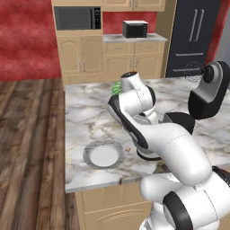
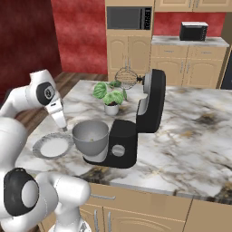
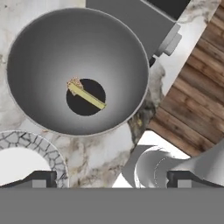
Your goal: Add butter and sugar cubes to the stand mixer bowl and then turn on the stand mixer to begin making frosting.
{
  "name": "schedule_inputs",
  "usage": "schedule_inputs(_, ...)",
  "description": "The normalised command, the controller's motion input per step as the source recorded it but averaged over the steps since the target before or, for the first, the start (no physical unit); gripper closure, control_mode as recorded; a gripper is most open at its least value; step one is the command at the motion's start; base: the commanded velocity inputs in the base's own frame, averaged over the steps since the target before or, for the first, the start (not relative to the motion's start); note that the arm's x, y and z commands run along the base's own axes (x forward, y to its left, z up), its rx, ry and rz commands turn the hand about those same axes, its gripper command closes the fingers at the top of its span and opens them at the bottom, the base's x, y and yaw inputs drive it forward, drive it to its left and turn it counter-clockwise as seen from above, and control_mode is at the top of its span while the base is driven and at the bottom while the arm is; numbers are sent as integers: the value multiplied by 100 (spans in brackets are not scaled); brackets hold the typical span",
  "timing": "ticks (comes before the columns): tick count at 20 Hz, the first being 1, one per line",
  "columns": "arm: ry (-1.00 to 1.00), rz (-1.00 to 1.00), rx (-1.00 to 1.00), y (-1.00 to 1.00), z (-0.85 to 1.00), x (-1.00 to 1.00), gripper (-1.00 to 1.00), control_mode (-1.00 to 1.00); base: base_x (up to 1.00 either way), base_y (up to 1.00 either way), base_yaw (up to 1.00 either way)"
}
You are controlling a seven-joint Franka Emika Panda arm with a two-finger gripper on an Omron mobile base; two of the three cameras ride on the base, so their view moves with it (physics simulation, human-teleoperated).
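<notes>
Saw a shiny black stand mixer [image 2: 136, 122], grey stand mixer bowl [image 3: 43, 57], pale yellow butter [image 3: 86, 96], tan sugar cubes [image 3: 74, 82], white plate [image 3: 51, 155] with grey cracked-pattern rim.

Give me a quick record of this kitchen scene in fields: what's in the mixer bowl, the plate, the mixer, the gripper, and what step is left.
bowl contents: the butter lies at the bottom of the stand mixer bowl, with a sugar cube touching its end
plate: the plate sits beside the bowl, nothing on it
mixer: the stand mixer has its head tilted up, whisk raised clear of the bowl
gripper: the gripper is open, holding nothing, above the bowl
step left: putting the other sugar cube, still on the counter by the plate, in the bowl, then turning on the mixer at its side knob
</notes>
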Motion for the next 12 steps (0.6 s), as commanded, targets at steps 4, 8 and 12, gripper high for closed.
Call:
schedule_inputs(4, 0, 0, 0, 0, 0, 20, -100, -100, 0, 0, 0)
schedule_inputs(8, -1, 0, 0, 0, 0, 23, -100, -100, 0, 0, 0)
schedule_inputs(12, -1, 0, 0, 0, 0, 34, -100, -100, 0, 0, 0)
